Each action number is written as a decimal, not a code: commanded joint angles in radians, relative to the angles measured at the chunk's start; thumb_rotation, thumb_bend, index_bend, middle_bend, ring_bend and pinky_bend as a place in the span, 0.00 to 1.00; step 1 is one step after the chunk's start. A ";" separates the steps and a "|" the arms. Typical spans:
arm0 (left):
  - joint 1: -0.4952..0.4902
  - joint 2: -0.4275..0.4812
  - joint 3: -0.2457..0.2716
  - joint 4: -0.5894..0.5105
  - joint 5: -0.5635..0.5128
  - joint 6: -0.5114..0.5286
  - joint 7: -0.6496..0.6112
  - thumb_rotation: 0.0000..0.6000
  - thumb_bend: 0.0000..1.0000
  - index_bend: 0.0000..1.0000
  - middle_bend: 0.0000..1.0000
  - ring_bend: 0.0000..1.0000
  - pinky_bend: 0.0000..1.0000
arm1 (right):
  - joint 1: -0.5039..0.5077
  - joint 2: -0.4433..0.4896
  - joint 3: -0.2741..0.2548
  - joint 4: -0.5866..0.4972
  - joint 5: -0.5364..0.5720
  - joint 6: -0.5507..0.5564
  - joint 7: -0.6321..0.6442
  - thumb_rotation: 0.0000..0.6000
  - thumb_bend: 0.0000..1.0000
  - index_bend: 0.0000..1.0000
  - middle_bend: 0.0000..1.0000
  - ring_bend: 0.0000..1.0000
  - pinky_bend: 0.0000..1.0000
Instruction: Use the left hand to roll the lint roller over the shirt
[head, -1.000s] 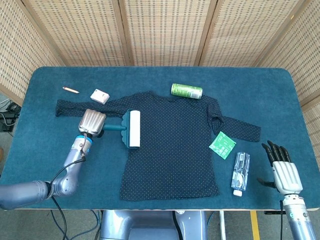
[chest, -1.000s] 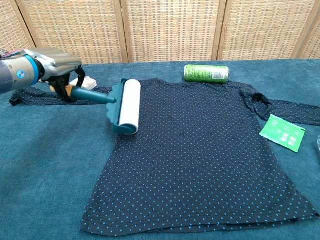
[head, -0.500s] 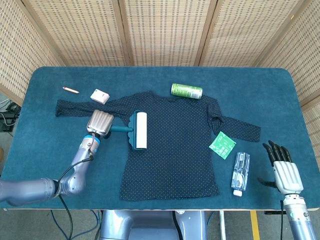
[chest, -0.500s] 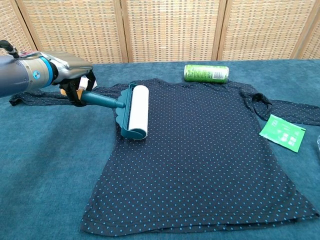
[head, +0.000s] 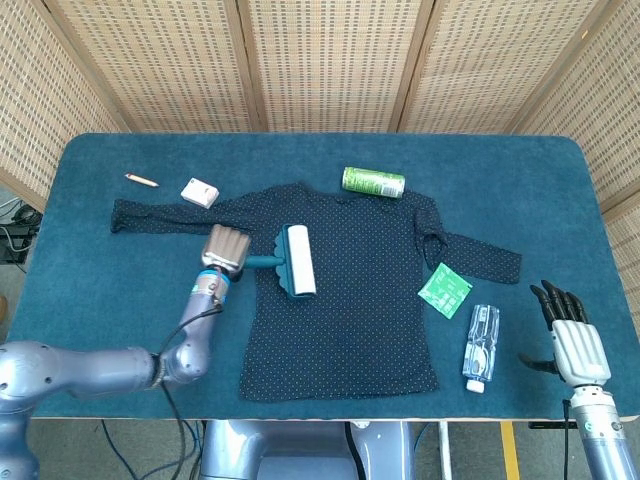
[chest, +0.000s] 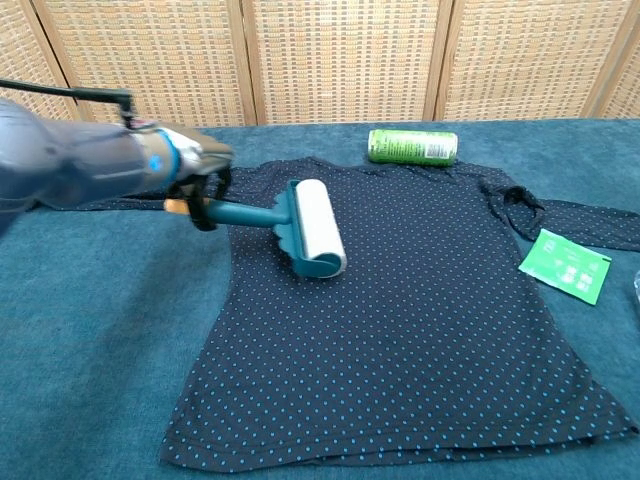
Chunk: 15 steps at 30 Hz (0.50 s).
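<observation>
- While the left hand (head: 225, 247) grips the teal handle of the roller (head: 297, 260), the white drum lies on the upper left part of the shirt (head: 350, 290), its handle reaching out past the shirt's left edge
- From the chest view the drum (chest: 320, 227) sits tilted, far end toward the collar, near end toward the shirt's middle
- Spread flat on the blue bench (head: 560, 190), the shirt has both sleeves stretched out to the sides
- Right hand (head: 572, 335) hovers at the bench's near right corner, fingers straight and apart, holding nothing
- Green can (head: 373, 181) lies on its side just above the collar
- Green packet (head: 445, 290) lies just beside the right sleeve, a clear bottle (head: 482, 345) near it on the cloth
- White box (head: 200, 192) and pencil (head: 141, 179) lie beyond the left sleeve
</observation>
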 joint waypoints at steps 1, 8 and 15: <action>-0.044 -0.046 -0.020 0.036 -0.027 -0.003 0.034 1.00 0.55 0.92 0.90 0.75 0.72 | 0.003 0.002 0.001 0.004 0.003 -0.008 0.011 1.00 0.02 0.00 0.00 0.00 0.00; -0.125 -0.126 -0.062 0.097 -0.067 0.004 0.086 1.00 0.55 0.92 0.90 0.75 0.72 | 0.005 0.006 0.002 0.011 0.008 -0.018 0.035 1.00 0.02 0.00 0.00 0.00 0.00; -0.182 -0.182 -0.096 0.135 -0.091 0.009 0.119 1.00 0.55 0.92 0.90 0.75 0.72 | 0.004 0.011 0.008 0.013 0.013 -0.019 0.062 1.00 0.02 0.00 0.00 0.00 0.00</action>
